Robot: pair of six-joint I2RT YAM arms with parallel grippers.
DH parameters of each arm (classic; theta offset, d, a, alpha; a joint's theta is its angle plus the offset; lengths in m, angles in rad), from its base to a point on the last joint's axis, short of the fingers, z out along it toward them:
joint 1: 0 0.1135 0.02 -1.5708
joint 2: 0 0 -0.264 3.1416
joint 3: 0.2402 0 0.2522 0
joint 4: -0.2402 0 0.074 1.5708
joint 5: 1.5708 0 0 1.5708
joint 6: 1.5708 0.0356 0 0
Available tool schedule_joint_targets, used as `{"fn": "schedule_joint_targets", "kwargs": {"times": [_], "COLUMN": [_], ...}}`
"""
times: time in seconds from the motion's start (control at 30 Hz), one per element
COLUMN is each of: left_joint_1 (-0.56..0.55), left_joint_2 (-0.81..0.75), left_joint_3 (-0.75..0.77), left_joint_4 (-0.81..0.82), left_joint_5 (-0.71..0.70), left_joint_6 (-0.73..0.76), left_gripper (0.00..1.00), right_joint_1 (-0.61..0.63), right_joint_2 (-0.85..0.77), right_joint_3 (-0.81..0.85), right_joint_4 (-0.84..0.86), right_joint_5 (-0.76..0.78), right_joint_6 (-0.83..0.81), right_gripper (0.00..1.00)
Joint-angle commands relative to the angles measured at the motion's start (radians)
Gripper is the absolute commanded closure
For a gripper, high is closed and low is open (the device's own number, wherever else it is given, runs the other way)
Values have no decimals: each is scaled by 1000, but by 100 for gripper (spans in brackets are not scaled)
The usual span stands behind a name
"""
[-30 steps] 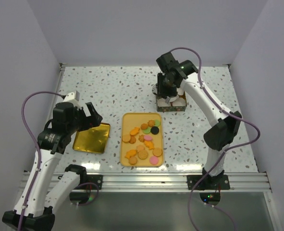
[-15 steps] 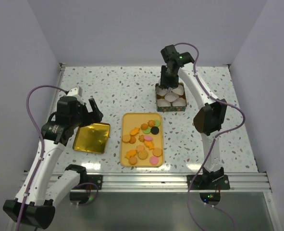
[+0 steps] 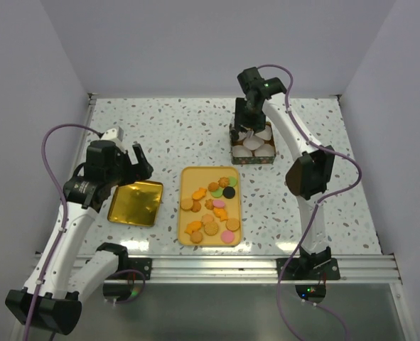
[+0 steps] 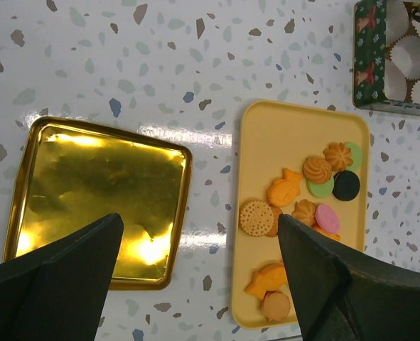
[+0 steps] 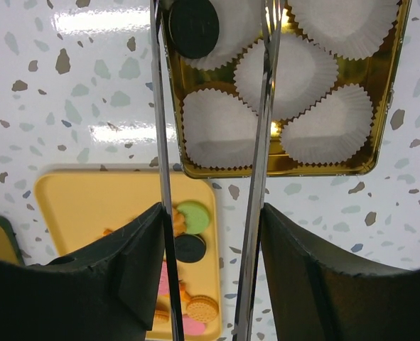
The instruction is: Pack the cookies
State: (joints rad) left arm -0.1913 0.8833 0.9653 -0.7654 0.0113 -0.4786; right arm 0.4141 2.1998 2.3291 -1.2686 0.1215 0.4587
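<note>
Showing clearest in the right wrist view a black cookie (image 5: 193,27) lying in a paper cup (image 5: 220,32), right gripper (image 5: 211,18) hanging parted above, left gripper (image 4: 199,266) hovering spread wide.

Gold lid (image 4: 99,195) is gleaming like mirror-polished metal. Pleated paper cups (image 5: 305,74) are looking matt, while the speckled tabletop (image 4: 160,64) is shining glossy

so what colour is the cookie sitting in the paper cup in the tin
Black, a round cookie; clearest in the right wrist view.
</note>
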Motion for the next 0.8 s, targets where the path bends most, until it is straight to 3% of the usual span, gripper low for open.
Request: {"fn": "schedule_joint_targets", "kwargs": {"times": [0.0,0.2,0.33,0.5,0.77], "left_joint_1": [-4,-4,-5,-13,-43], "left_joint_2": [-10,-41,-56,-64,-95], "left_joint_3": [49,59,59,53,18], "left_joint_4": [32,6,-3,-9,3], "left_joint_5": [-8,-8,7,21,64], "left_joint_6": [26,28,23,5,-17], "left_gripper": [4,4,4,4,4], "right_joint_1": [3,8,46,225,511], "right_joint_2": [-61,-150,-276,-403,-575], "right_joint_3": [13,-5,-101,-263,-663], "right_joint_4": [0,-11,-9,17,150], "right_joint_5": [4,12,17,27,0], "right_joint_6": [-14,9,17,70,280], "right_gripper": [43,43,43,42,42]}}
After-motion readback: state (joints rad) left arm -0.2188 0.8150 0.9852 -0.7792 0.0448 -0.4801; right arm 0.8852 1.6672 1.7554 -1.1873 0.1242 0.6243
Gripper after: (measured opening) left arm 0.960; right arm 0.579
